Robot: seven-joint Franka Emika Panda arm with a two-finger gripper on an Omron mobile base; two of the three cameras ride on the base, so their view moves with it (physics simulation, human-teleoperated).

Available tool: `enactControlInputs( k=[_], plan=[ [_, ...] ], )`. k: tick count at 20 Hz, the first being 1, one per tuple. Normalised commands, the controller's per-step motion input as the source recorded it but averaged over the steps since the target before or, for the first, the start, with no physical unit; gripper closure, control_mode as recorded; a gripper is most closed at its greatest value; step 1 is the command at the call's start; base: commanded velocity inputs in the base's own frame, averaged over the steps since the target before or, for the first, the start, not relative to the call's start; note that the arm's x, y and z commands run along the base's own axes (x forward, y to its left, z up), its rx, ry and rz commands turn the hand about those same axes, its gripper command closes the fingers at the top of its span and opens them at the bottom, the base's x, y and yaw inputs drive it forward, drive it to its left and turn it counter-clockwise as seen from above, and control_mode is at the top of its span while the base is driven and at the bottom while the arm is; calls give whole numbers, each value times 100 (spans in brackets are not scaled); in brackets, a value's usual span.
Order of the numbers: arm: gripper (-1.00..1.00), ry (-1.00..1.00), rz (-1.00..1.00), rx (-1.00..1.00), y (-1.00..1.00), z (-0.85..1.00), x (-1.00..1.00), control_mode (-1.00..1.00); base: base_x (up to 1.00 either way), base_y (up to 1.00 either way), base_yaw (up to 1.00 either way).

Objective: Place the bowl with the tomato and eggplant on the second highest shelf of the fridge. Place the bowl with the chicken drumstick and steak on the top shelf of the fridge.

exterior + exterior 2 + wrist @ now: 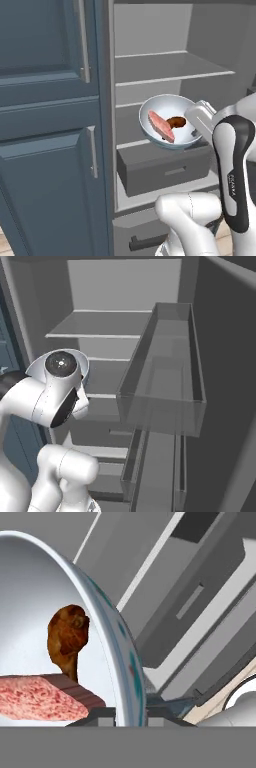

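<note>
Bowl [167, 121] tilts toward the camera, steak [161, 126] lying diagonally beside drumstick [176, 121].

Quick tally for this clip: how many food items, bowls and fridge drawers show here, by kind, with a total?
Food items: 2, the steak and the chicken drumstick
Bowls: 1, the white bowl holding both, held up by the gripper in front of the open fridge
Fridge drawers: 2, the grey drawer below the bowl and the one beneath it
Total: 5
</note>
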Motion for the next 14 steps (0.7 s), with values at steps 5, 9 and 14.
enactControlInputs(
  k=[5,9,14],
  plan=[
    [100,-5,-28,-6,-1,57,9,-100,0,0,0],
    [100,-21,-19,-9,0,99,-3,-100,0,0,0],
    [100,-14,-15,-1,-4,90,12,-100,0,0,0]
  ],
)
